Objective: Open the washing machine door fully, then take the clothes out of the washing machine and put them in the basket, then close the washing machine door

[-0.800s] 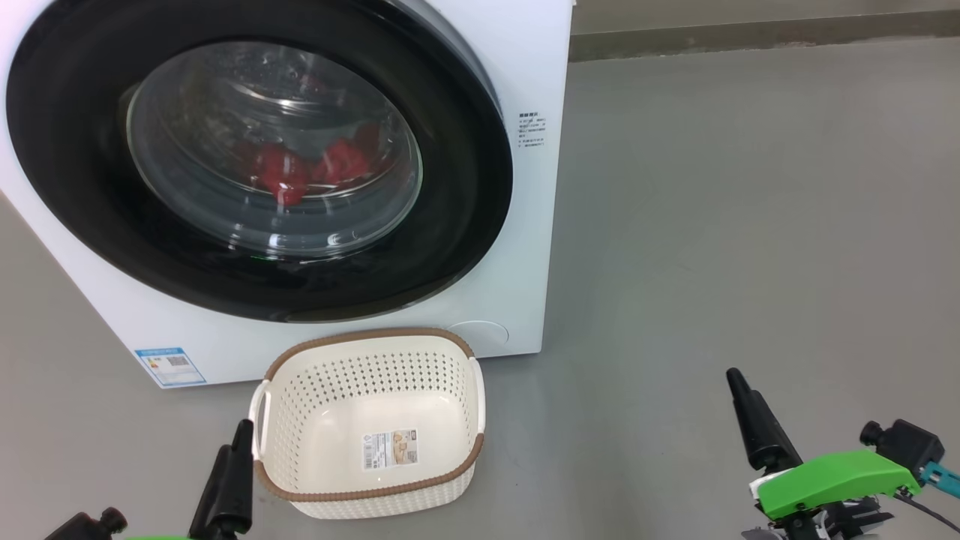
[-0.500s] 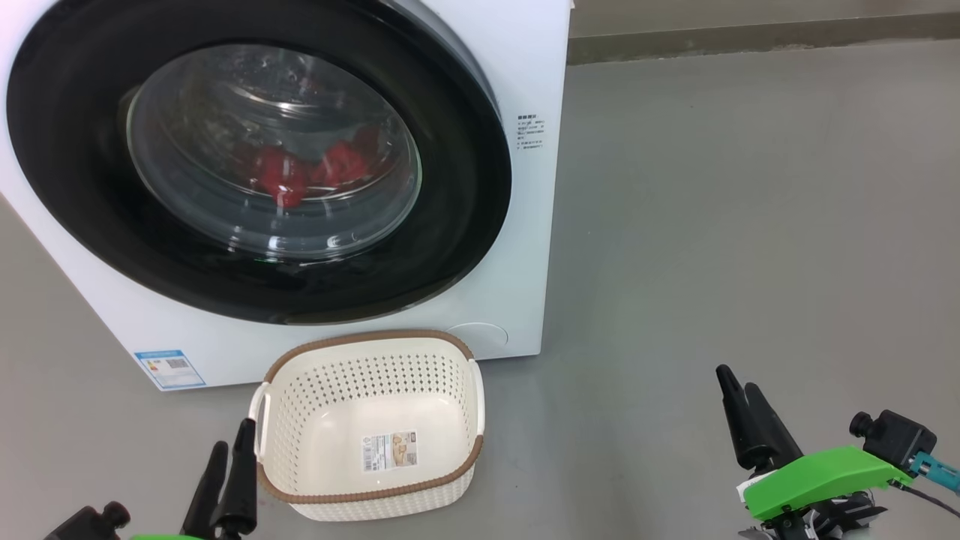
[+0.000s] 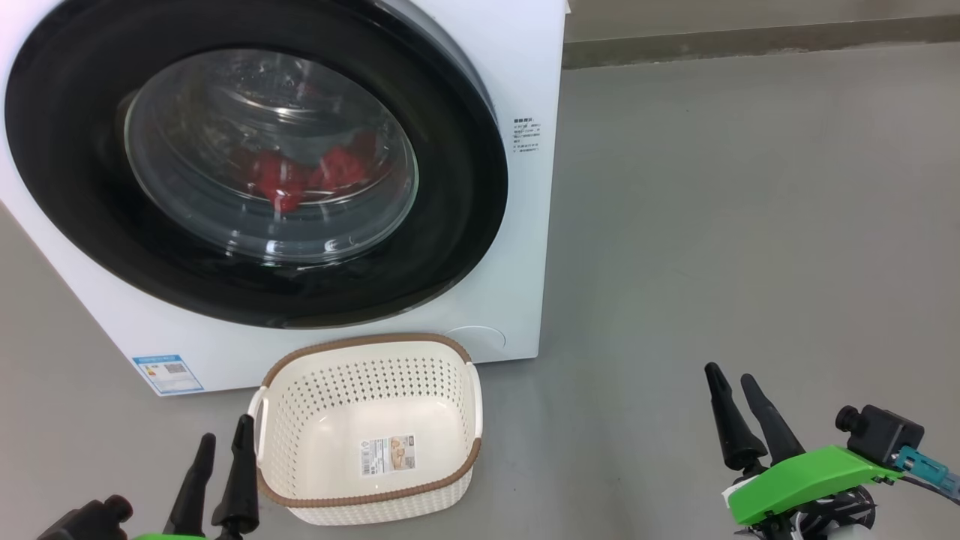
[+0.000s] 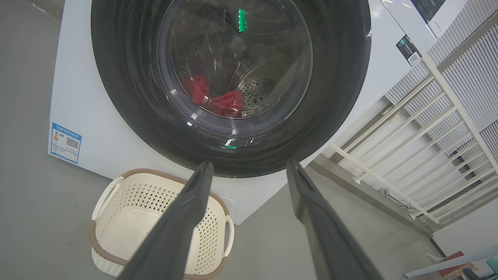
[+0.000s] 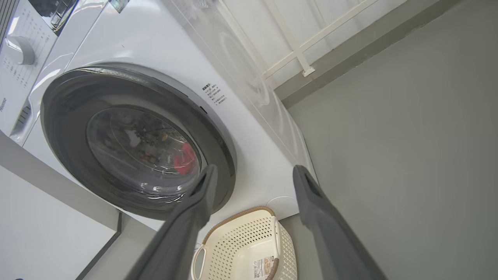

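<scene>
While the big white box-shaped front-loading washing machine (image 3: 517, 262) slips slightly down and left in the head view, which is a shift of the camera and not of the things, the real change is at the two pincers. The left pincer (image 3: 225, 431), at about 7 o'clock in that view, showed its long dark fingers overlapped as one shape a moment ago. Now they stand side by side with grey floor (image 3: 750, 225) between them. The right pincer (image 3: 729, 373), at about 4 o'clock, has done the same and has edged up and inward. Each wrist view confirms it: the left pincer (image 4: 249, 165) and the right pincer (image 5: 255, 169) both stand wide, with nothing between the jaws.

Nothing else has moved. The large round glossy black washing machine door (image 3: 262, 112), with its bulging clear glass window, looks shut against the machine's front. The bright red fabric clothes (image 3: 300, 176) lie behind the glass, low in the drum. The cream-white perforated plastic basket (image 3: 360, 375) with a brown woven-look rim stands on the floor at 6 o'clock from the door, just before the machine. It holds nothing but its paper label.

I judge that the task has not yet begun — the pincers are only being readied. The door has to be opened first, and I cannot make out a handle. The right pincer sits on the side of the door's 3 o'clock edge, well apart from it.
</scene>
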{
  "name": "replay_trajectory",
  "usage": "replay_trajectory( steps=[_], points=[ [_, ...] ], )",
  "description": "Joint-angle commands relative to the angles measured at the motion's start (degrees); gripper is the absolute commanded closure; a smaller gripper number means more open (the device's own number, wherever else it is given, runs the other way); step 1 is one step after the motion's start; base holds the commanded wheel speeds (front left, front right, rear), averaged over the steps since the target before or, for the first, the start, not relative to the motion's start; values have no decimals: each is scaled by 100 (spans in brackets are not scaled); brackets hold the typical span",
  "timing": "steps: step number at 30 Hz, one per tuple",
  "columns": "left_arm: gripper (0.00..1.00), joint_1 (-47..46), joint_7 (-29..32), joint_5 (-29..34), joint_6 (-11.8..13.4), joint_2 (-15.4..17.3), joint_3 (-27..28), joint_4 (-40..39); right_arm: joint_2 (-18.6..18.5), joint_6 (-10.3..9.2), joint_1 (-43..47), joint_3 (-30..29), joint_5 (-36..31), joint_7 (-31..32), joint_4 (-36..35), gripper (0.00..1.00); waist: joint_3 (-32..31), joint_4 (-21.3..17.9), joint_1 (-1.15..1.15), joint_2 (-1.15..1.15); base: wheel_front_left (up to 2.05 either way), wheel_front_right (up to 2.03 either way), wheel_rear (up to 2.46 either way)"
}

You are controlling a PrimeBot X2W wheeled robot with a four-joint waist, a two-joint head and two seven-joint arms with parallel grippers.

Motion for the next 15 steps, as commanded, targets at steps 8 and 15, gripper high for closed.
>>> replay_trajectory(
  steps=[8,15],
  points=[
    [0,-4,-200,724,-28,60,151,-318,-77,-3,-286,185,-610,-206,-231,0,-25,-17,0,0,0,0,0],
    [0,56,-336,1322,-31,55,183,-487,-88,-3,-295,233,-1130,-341,-274,0,-59,-21,-1,0,0,0,0]
  ],
)
